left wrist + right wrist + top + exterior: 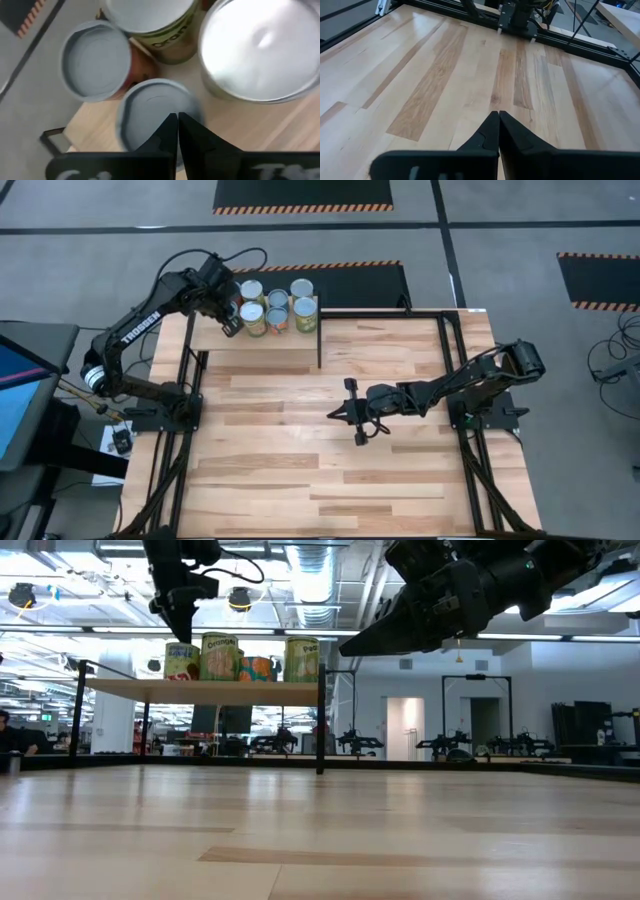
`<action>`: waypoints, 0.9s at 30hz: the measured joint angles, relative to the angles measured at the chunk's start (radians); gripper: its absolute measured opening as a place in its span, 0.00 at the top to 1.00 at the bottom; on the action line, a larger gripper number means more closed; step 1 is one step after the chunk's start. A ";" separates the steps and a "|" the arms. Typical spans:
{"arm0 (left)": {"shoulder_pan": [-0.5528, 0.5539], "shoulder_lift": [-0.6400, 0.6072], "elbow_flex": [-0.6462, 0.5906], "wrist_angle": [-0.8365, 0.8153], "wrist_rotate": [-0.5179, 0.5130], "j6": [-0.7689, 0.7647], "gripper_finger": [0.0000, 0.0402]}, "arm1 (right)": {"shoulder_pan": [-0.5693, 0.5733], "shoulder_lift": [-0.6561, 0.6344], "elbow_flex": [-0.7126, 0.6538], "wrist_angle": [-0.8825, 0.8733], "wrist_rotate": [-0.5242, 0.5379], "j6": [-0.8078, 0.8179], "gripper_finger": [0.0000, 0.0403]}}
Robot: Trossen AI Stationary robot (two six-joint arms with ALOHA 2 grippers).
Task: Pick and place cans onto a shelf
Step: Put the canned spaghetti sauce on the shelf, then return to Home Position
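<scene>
Several cans (277,305) with silver lids and green, yellow or red labels stand upright on the pale plywood shelf (250,350) at the table's far left. They also show in the low view (220,658). My left gripper (229,323) is shut and points down just above the lid of the can (150,107) at the group's near left; the low view (180,630) shows it a little above the can tops. My right gripper (348,415) is shut and empty, raised over the middle of the table (498,116).
The shelf stands on thin black legs (321,725), with open room under its board (200,690). Black frame rails (455,360) run along the table's sides. The planked tabletop (330,480) lies bare toward the near edge.
</scene>
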 joint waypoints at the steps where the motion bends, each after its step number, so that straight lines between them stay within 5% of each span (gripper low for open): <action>1: 0.000 0.000 0.000 0.002 0.011 0.000 0.99 | 0.000 0.000 0.000 0.000 0.000 0.000 0.95; 20: 0.000 -0.002 0.000 0.035 0.028 -0.002 0.99 | 0.000 0.000 0.000 0.000 -0.011 0.000 0.96; 27: -0.001 -0.104 0.000 0.036 0.030 0.019 0.99 | 0.007 -0.001 0.000 0.001 -0.011 -0.002 0.95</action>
